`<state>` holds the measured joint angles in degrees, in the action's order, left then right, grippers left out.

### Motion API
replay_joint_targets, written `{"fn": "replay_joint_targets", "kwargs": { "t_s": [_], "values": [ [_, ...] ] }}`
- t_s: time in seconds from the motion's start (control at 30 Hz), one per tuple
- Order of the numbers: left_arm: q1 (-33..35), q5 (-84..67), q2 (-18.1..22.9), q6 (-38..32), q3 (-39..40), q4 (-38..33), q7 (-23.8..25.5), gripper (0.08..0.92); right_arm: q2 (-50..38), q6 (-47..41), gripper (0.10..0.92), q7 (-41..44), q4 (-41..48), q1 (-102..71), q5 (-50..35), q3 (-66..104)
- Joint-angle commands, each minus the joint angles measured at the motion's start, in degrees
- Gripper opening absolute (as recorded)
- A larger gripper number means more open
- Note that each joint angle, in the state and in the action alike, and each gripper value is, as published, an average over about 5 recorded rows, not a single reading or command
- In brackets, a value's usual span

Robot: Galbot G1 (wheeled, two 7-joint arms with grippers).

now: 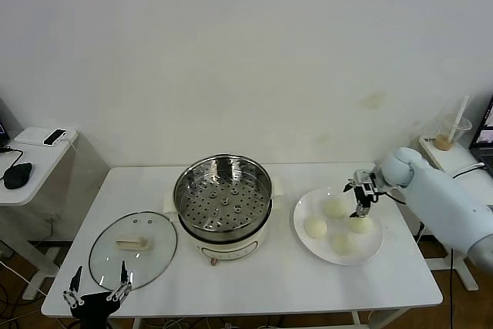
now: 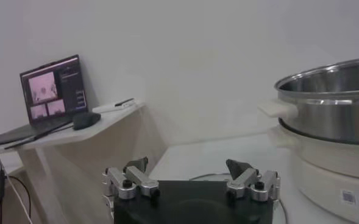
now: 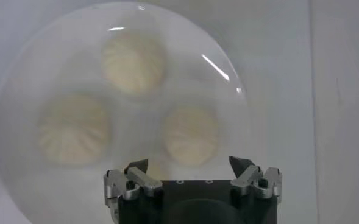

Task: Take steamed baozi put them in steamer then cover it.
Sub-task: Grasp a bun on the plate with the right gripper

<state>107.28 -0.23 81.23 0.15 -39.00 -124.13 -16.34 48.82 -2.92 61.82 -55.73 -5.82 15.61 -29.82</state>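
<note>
Four steamed baozi [image 1: 337, 207] are sitting on a white plate [image 1: 304, 229] right of the open steamer [image 1: 223, 198]; the cover [image 1: 132, 249] is lying flat on the table [image 1: 308, 283] to its left, near the front edge. The right gripper [image 1: 362, 199] is hovering over the plate, jaws spread wide, holding nothing. The left gripper [image 1: 97, 286] is waiting at the near-left edge, wide open and empty.
</note>
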Motion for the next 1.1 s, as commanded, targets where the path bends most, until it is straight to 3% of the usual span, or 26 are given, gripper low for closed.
{"fn": "replay_joint_targets", "kwargs": {
  "t_s": [0.03, 0.73, 1.1],
  "values": [
    [0.25, 0.26, -0.11, -0.24, -0.64, 0.09, -0.03, 0.823, 4.94, 0.08, 0.823, 0.26, 6.51, 2.28, 1.66, -2.91],
    [0.03, 0.64, -0.2, -1.27, -1.06, 0.6, -0.22, 0.823, 9.41, -0.62, 0.785, -2.11, 9.96, 1.85, 2.76, -3.1],
    [0.27, 0.6, -0.1, -1.49, -1.28, 0.52, -0.52, 0.823, 8.4, -0.94, 0.571, -1.39, 9.77, 1.65, 4.3, -3.14]
  ]
}}
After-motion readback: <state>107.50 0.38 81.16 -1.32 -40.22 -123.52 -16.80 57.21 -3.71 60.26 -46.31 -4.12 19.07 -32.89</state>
